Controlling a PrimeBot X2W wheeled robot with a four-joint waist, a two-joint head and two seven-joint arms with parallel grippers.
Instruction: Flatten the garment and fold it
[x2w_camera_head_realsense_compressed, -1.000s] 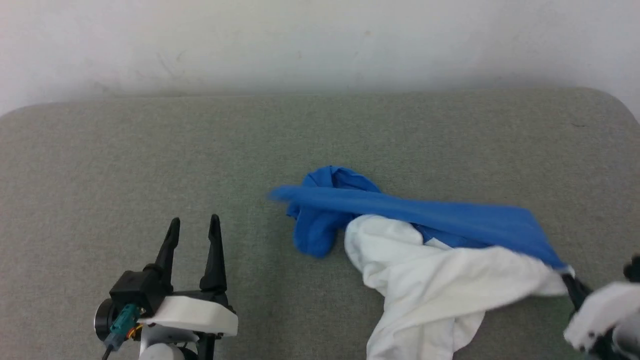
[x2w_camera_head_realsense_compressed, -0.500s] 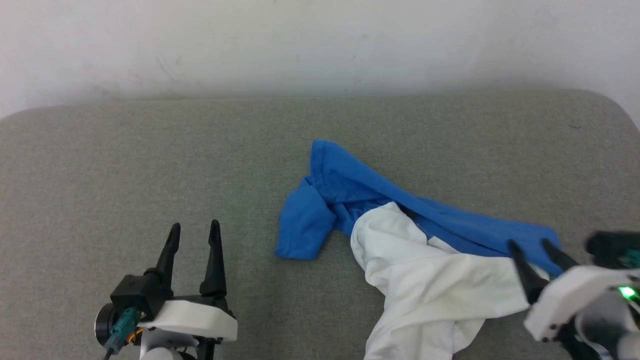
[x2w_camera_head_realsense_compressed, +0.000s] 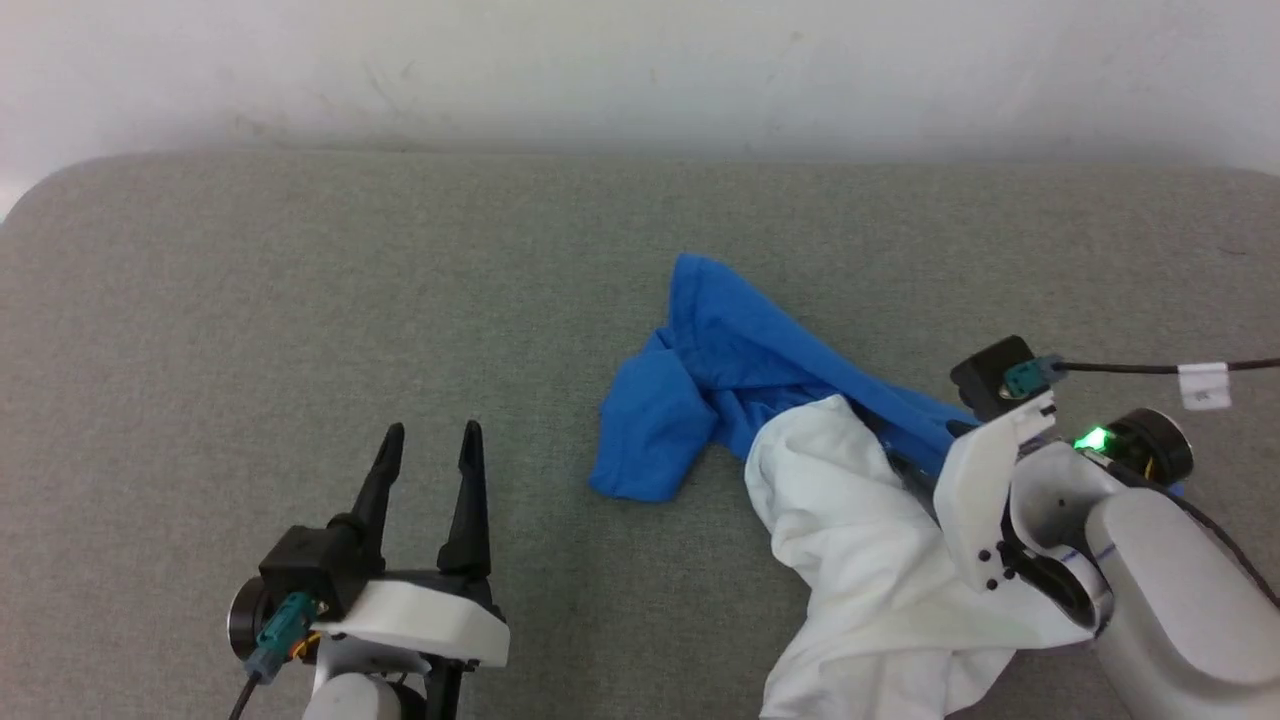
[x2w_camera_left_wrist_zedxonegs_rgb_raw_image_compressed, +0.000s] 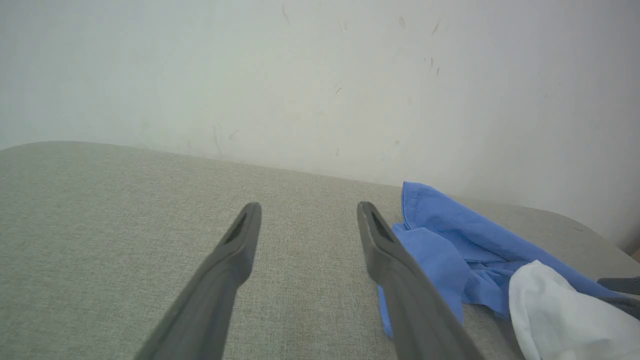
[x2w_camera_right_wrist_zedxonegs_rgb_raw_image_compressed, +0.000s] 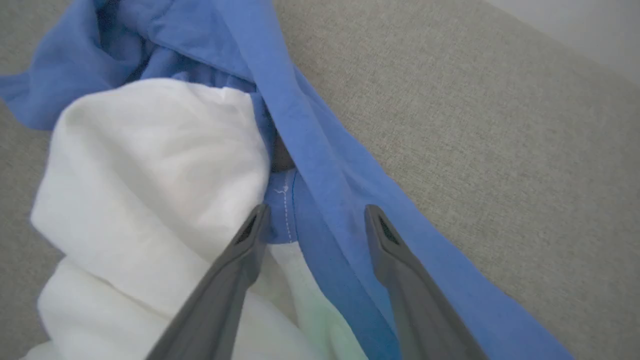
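Nothing legible for you to log: no brand, number or sign. One small white tag (x2w_camera_head_realsense_compressed: 1203, 384) hangs on the black cable (x2w_camera_head_realsense_compressed: 1120, 368); its dark marks are too blurred to read.

colours on the grey-green cushion

the garment (x2w_camera_head_realsense_compressed: 830, 480) is white in the body, with bright plain blue sleeves and shoulders and pale stitching along a blue hem. the padded surface (x2w_camera_head_realsense_compressed: 300, 300) is a fine-woven grey-green; the wall (x2w_camera_head_realsense_compressed: 600, 70) is off-white with faint scuffs. the left gripper (x2w_camera_head_realsense_compressed: 433, 430) and right gripper (x2w_camera_right_wrist_zedxonegs_rgb_raw_image_compressed: 316, 210) have dark fingers and white housings, and a green light (x2w_camera_head_realsense_compressed: 1092, 438) glows on the right wrist.
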